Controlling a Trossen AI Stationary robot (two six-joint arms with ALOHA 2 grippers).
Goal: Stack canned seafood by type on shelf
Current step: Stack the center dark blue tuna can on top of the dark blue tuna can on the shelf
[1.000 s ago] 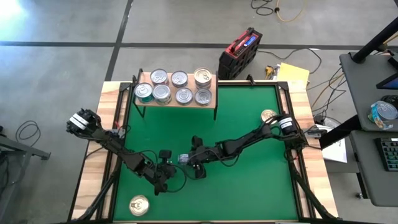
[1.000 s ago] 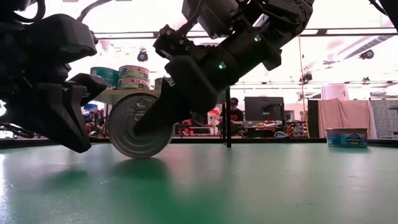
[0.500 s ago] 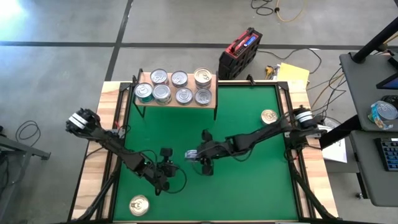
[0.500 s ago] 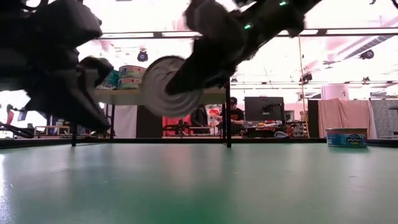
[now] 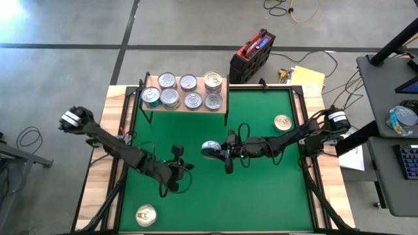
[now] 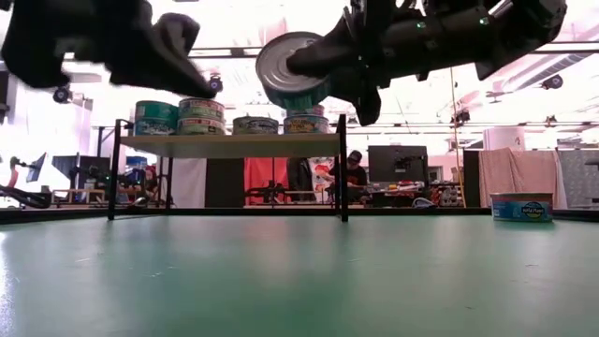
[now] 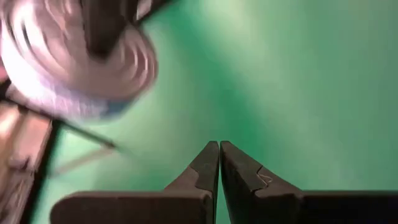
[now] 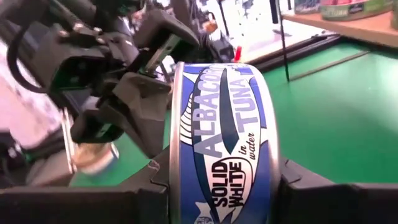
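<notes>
My right gripper (image 5: 213, 151) is shut on a blue-and-white tuna tin (image 8: 224, 155) and carries it in the air over the middle of the green mat; in the low view this tin (image 6: 292, 70) hangs higher than the shelf top. My left gripper (image 7: 219, 150) is shut on nothing and hovers above the mat to the left of the tin (image 5: 209, 149). The shelf (image 5: 221, 91), a light-wood board on black legs, stands at the mat's far left and bears several tins (image 5: 170, 98), some stacked in the low view. My right gripper pinches the tin between its two fingers (image 8: 311, 190), one on each flat face, with the labelled side wall (image 8: 214, 146) toward the wrist camera. The fingers come level from the table's right. The tin is lifted clear of the mat, standing on edge and slightly tilted.
A gold-topped tin (image 5: 283, 122) lies on the mat near its right edge, and another (image 5: 145, 215) lies at the near left corner. The low view shows a blue tin (image 6: 521, 206) on the mat at the right. People sit in the room behind the table.
My right gripper has lifted the tin off the mat, where it stood on edge, to above shelf height, carrying it toward the table's right and far edges. My left gripper has risen too and drawn away from the tin.
</notes>
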